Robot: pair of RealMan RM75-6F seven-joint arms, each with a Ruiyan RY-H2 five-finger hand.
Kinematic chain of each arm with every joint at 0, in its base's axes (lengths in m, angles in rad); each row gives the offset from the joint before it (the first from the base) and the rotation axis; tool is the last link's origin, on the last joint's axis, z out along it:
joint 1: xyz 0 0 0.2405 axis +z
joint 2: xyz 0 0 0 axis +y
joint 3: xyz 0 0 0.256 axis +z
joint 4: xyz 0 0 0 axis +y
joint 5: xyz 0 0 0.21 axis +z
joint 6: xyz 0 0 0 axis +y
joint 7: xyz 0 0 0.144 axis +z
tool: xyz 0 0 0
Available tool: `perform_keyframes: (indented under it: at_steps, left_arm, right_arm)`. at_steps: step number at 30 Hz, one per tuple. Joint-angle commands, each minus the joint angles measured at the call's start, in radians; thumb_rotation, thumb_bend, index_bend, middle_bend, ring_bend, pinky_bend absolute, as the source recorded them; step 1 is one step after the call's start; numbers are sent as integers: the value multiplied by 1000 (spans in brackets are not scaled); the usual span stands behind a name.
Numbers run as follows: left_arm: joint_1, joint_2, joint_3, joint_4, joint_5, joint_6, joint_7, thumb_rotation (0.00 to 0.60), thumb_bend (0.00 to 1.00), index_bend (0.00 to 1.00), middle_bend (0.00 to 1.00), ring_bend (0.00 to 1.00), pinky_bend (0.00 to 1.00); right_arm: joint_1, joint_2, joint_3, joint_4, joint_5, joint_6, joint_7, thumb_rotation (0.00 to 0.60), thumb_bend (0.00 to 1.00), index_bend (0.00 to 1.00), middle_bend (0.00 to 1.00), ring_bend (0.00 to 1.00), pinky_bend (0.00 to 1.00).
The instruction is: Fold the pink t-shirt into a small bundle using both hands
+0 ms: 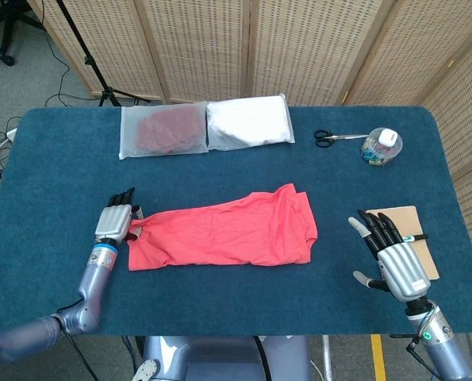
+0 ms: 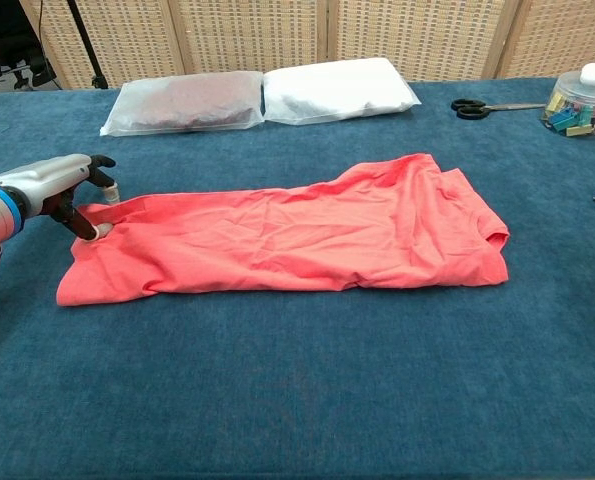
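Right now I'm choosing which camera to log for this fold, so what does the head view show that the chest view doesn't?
Only the head view shows the right robot hand, open and clear of the cloth, and the whole tan rectangular board beside it. Only the chest view shows from the side the left robot hand pinching the shirt's corner. Both share the pink cotton t-shirt, the two plastic-wrapped packets, the black-handled scissors, and the clear tub.

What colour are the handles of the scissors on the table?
Black. The scissors show best in the chest view.
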Motion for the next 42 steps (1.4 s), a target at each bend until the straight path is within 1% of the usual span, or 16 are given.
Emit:
perform_keyframes:
  at_steps: [1,9,13,16,23,28,33,38,42]
  left_arm:
    - [-2,-7,-3,10,4,6,4,600,414,613,0,0,0]
    - [-9,-27,-11,36,10,13,17,600,432,681,0,0,0]
    - [-7,-27,-13,38,10,14,22,600,464,715,0,0,0]
    - [-6,-4,-13,29,-4,7,44,600,476,727,0,0,0]
    - [-2,87,-17,10,-63,-28,99,600,476,737,0,0,0]
    - [8,171,-16,43,-104,-84,96,600,477,739,0,0,0]
    - [22,232,-4,111,-101,-173,37,600,482,739,0,0,0]
    - [32,248,2,206,-77,-239,-35,600,488,739,0,0,0]
    - [37,231,5,353,-68,-305,-94,600,492,739,0,0,0]
  right_arm:
    - [-1,0,0,0,-1,1,0,600,0,0,0,0,0]
    - [-4,2,3,-2,-3,4,4,600,0,0,0,0,0]
    - [-5,3,3,-1,-4,4,4,600,0,0,0,0,0]
    - [-4,3,4,-1,-3,1,7,600,0,0,0,0,0]
    - [-6,4,5,-2,-4,2,7,600,0,0,0,0,0]
    - [-6,3,4,-4,-6,0,2,600,0,0,0,0,0]
    - [-7,2,4,-5,-8,-2,-3,600,0,0,0,0,0]
    - [-7,2,4,-6,-9,-2,-5,600,0,0,0,0,0]
    - [-7,2,4,-6,-8,-6,-8,600,0,0,0,0,0]
